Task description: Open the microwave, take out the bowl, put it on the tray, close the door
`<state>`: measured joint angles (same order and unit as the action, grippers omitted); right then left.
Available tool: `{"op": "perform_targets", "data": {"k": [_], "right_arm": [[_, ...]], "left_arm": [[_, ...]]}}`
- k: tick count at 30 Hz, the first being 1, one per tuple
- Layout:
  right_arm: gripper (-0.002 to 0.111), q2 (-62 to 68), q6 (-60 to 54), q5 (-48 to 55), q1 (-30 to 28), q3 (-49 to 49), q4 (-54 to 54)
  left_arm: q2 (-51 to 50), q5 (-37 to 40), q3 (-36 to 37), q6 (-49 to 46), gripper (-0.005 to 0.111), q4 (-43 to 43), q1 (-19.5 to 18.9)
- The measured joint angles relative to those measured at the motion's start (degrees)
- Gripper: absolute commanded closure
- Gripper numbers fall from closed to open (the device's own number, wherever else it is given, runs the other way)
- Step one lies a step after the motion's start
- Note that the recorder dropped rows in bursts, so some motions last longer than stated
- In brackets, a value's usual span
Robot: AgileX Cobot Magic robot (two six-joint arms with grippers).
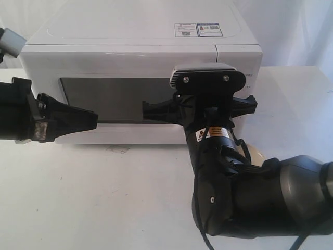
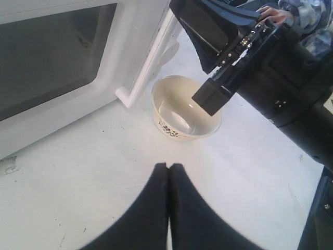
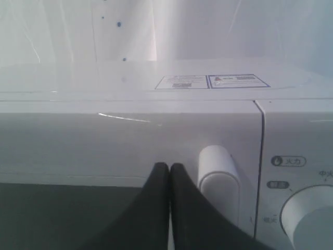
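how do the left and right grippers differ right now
The left gripper points along the door toward the bowl; the right gripper faces the door head-on. The left gripper is well away from the handle; the right gripper is right beside its top. Both are shut and empty.

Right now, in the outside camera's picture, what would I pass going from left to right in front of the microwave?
Left hand → door's dark window → camera on top of the right arm → cream bowl peeking out beside that arm.

On the microwave (image 3: 104,140), a label (image 3: 288,161) reads "火力".
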<state>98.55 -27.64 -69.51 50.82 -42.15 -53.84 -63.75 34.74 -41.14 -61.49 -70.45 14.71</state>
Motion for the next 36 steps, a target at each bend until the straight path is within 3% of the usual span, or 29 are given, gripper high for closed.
{"op": "perform_targets", "data": {"k": [17,29,36], "right_arm": [[0.108,0.0,0.0,0.0,0.0,0.0,-0.2],[0.108,0.0,0.0,0.0,0.0,0.0,-0.5],[0.108,0.0,0.0,0.0,0.0,0.0,-0.5]], "left_arm": [[1.0,-0.3,0.0,0.0,0.107,-0.1,0.0],[24.8,3.6,3.0,2.3,0.107,9.8,-0.3],[42.2,2.7,10.4,6.2,0.107,10.5,-6.2]]}}
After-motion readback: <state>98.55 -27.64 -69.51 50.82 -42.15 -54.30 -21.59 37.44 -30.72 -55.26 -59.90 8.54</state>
